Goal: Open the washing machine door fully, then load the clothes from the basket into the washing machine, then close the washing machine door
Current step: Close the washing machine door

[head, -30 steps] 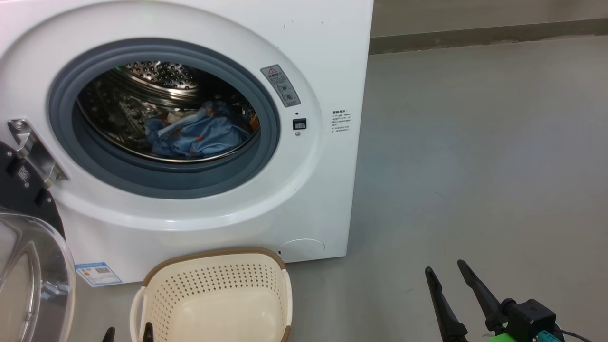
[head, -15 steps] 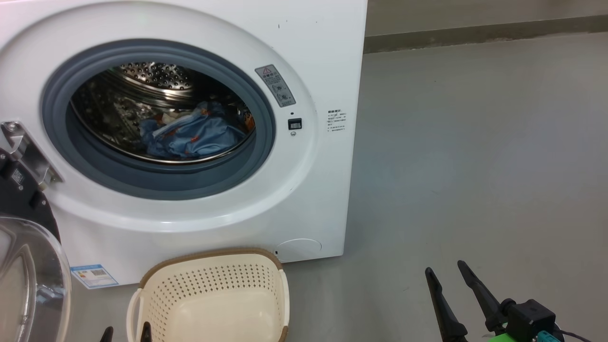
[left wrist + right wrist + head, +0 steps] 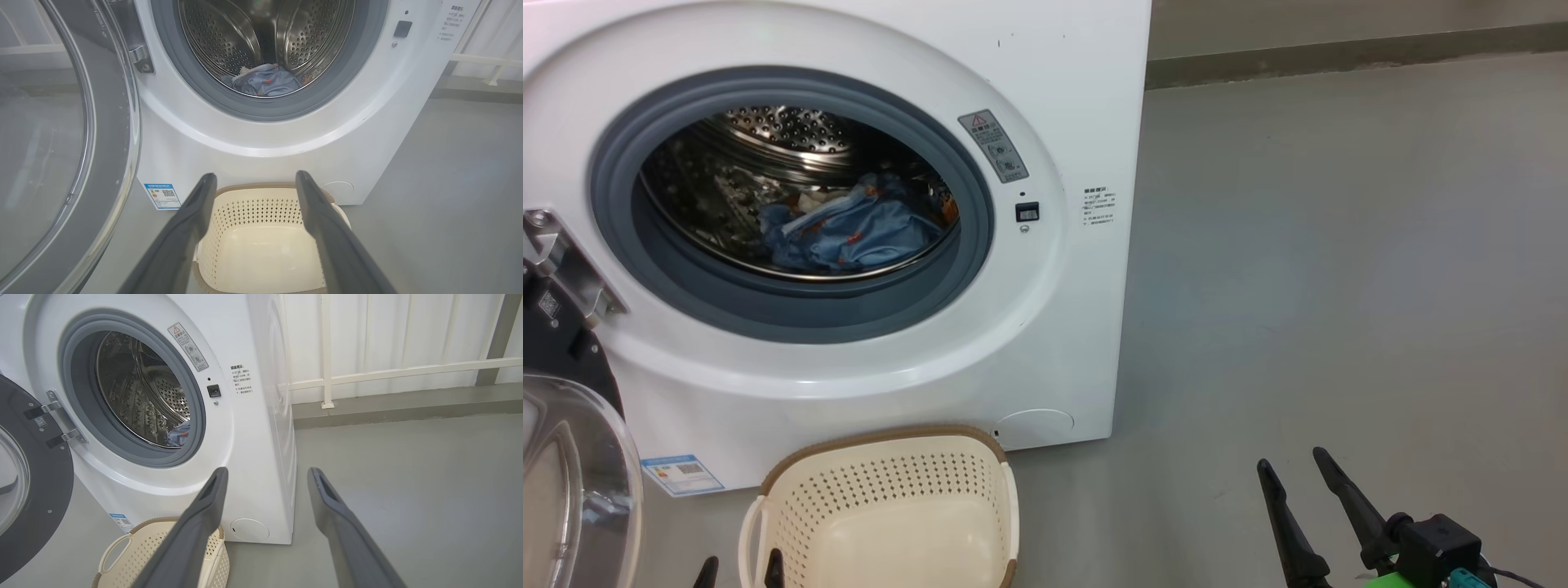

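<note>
The clothes lie in the drum and the basket, at 6 o'clock below the opening, is empty, so I judge the door is the thing left to handle. It hangs swung wide at 8 o'clock of the opening, on a steel hinge. It looks rigid and fairly heavy. The bulging glass looks slick and breakable, so it is a poor place to push. The dark rim at the free edge, far from the hinge, should give the most leverage. The left claw is spread and empty above the basket. The right claw is spread and empty too, at 4 o'clock off the washer.
</note>
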Robot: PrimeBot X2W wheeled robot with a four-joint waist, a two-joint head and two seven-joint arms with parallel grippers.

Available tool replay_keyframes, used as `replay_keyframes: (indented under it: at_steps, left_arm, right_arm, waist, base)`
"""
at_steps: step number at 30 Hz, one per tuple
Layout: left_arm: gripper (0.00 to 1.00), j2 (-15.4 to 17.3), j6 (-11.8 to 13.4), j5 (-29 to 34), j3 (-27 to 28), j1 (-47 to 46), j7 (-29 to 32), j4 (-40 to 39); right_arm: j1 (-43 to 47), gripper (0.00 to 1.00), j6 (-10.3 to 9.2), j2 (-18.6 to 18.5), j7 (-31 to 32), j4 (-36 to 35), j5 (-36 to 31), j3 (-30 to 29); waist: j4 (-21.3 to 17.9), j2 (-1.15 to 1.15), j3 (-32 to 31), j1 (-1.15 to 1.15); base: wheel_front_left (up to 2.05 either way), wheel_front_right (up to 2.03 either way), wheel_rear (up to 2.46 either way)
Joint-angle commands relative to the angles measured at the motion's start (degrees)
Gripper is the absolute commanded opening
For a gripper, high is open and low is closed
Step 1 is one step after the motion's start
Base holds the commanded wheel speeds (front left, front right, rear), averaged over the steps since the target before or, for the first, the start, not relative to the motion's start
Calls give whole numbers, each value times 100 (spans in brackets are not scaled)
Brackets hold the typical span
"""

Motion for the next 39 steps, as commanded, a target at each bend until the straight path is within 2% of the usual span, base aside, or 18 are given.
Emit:
replay_keyframes:
  at_steps: [1, 19, 39]
  left_arm:
    - [100, 52, -15, 15, 202, -241, -37, -98]
    - [100, 52, -23, 197, 332, -345, -37, -105]
    - [100, 52, 3, 215, 274, -353, -37, -103]
  right_arm:
    - [-151, 100, 16, -53, -27, -128, -54, 101]
    - [-149, 100, 16, -48, -27, -143, -53, 125]
    - [-159, 100, 16, -12, -27, -119, -53, 112]
  waist:
    - [-2, 0, -1, 0]
    - [-63, 0, 22, 0]
    - [-88, 0, 46, 0]
  base:
    - [0, 0, 0]
    - [-18, 17, 1]
    - [-157, 146, 11]
